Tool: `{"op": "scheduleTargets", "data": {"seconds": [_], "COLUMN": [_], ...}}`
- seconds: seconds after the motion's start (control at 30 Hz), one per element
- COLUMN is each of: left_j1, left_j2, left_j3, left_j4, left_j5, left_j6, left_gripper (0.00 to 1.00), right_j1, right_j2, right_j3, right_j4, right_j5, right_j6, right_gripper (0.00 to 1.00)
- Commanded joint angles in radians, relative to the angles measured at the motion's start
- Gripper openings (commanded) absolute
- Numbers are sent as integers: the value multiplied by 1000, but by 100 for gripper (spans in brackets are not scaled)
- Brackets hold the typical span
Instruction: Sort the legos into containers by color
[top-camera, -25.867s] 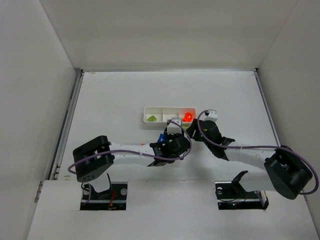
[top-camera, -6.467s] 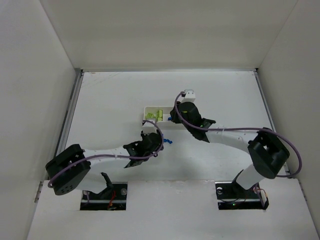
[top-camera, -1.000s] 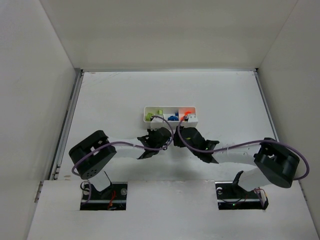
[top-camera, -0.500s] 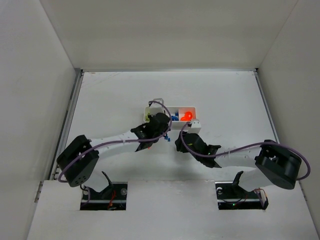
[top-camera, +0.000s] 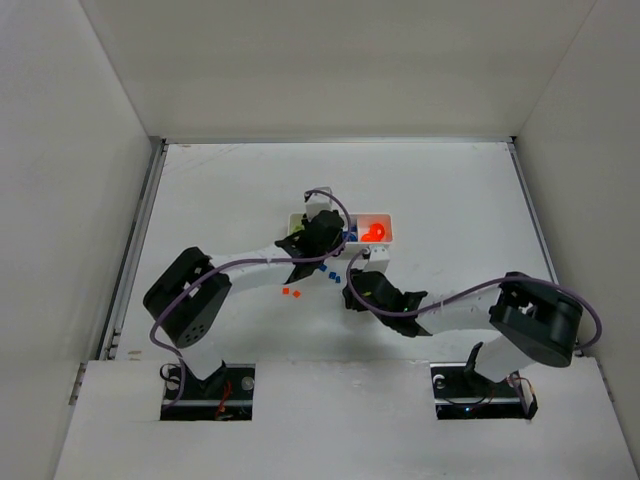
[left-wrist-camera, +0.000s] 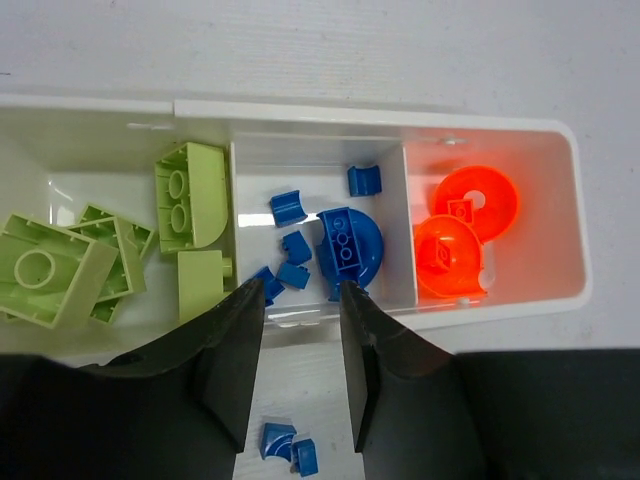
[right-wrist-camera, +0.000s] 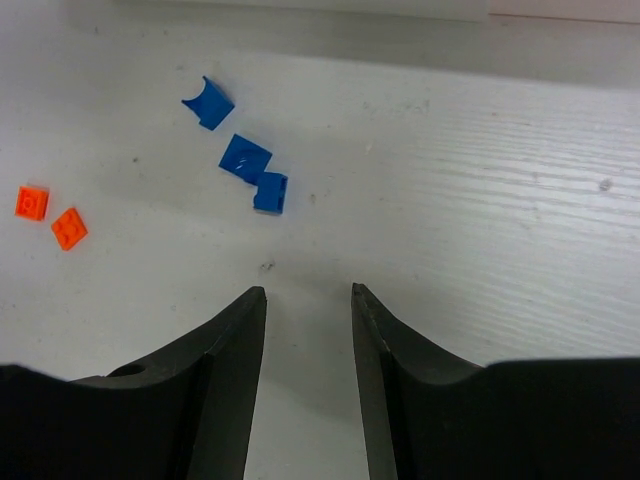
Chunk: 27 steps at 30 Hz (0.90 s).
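We see white tabletop (top-camera: 450, 190) carrying all. Tray (left-wrist-camera: 350, 118) near its middle, three compartments: green legos (left-wrist-camera: 60, 265) in left one, blue legos (left-wrist-camera: 350, 245) in middle, orange discs (left-wrist-camera: 465, 225) in right. Left pincer (left-wrist-camera: 298, 300) over tray's near wall at middle compartment, fingers spread, nothing held. Right pincer (right-wrist-camera: 307, 292) over bare tabletop just beside tray, fingers spread, nothing held. Loose outside tray we count three blue bits (right-wrist-camera: 245, 158) ahead of right pincer, two orange bits (right-wrist-camera: 50, 215) left of them.
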Motion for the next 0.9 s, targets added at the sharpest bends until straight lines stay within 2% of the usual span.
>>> {"op": "scheduleTargets", "data": {"seconds": [0.0, 0.17, 0.43, 0.67, 0.87], "left_j1": [14, 20, -27, -59, -85], "left_j2": [-116, -254, -446, -501, -496], "left_j3": [-46, -194, -425, -513, -530], "left_j4": [39, 57, 46, 42, 43], "left_j5": [-1, -13, -115, -125, -119], "left_j6": [4, -25, -59, -106, -113], "left_gripper": [33, 31, 30, 30, 30], "right_j1": [21, 28, 28, 28, 28], "right_j2": [49, 123, 212, 241, 283], "right_j3": [70, 119, 197, 221, 254], "right_j4": [60, 60, 27, -12, -30], "right_j5": [28, 56, 114, 163, 178], "right_j6": [-15, -30, -65, -74, -111], "right_gripper": [45, 43, 39, 33, 25]}}
